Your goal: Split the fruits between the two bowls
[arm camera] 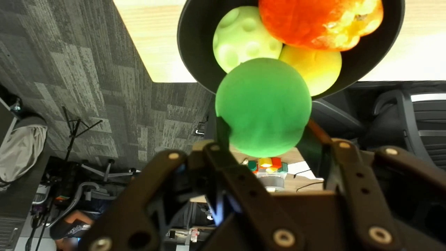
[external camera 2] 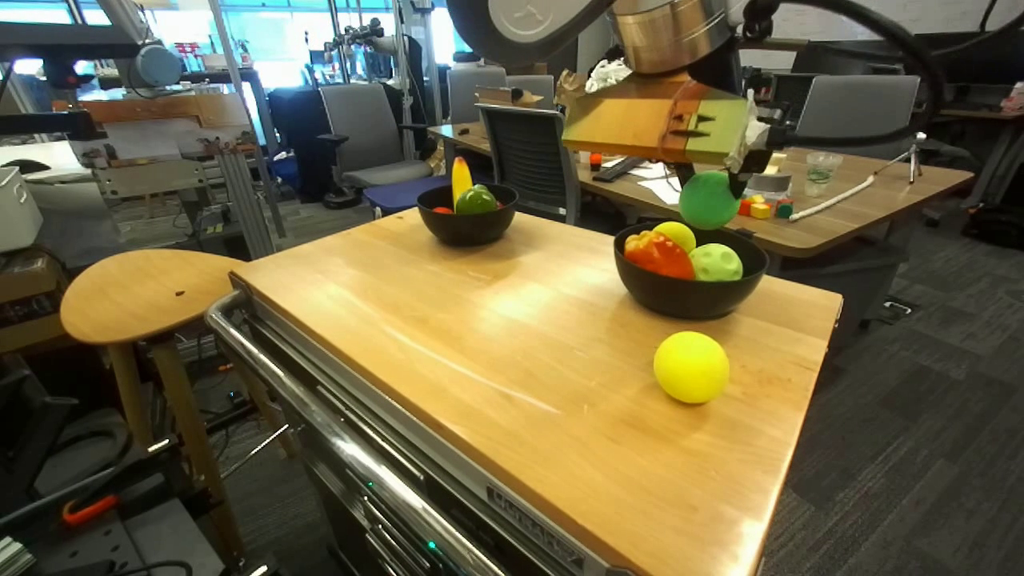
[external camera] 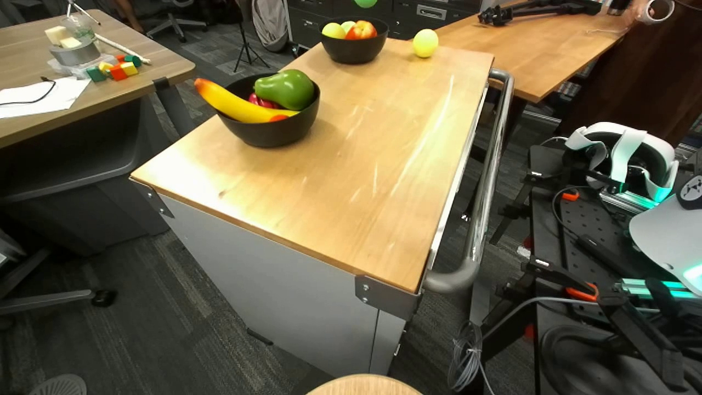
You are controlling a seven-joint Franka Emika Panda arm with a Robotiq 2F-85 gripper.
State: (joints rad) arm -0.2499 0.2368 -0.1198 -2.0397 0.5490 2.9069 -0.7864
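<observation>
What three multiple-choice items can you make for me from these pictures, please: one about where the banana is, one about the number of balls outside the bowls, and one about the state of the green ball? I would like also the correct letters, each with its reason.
1. Where is the banana?
A. On the round stool
B. In a black bowl
C. On the floor

2. How many balls lie on the wooden top outside the bowls?
A. Three
B. Five
C. One

3. How is the green ball?
A. Being released by the end effector
B. Resting beside the banana
C. Lying on the floor

1: B, since both exterior views show it in that bowl, one end above the rim.
2: C, since both exterior views show only the yellow ball there.
3: A, since the wrist view shows it just beyond the tips of the opening fingers.
</observation>
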